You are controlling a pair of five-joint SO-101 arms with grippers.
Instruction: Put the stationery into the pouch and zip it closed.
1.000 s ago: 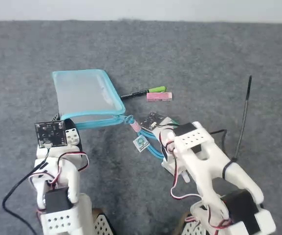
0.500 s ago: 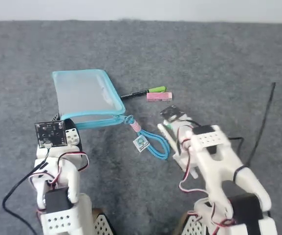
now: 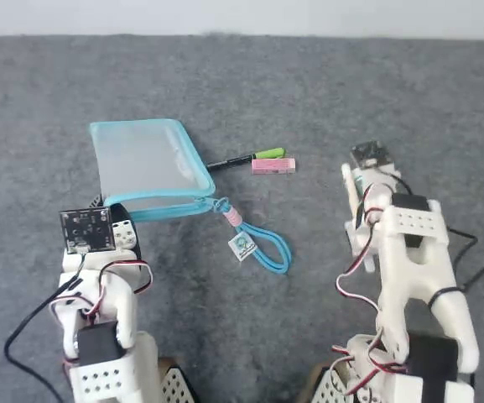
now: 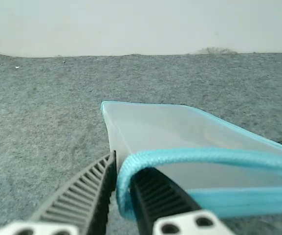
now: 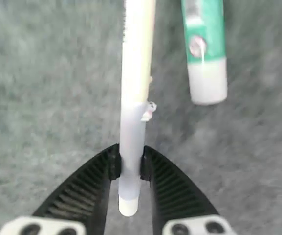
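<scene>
Your right gripper pinches a smooth white pen, its far end cut off; your left gripper clamps the translucent pouch by its blue rim.

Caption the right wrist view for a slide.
Right gripper clamps a white pen, a green tube beside it.
</scene>
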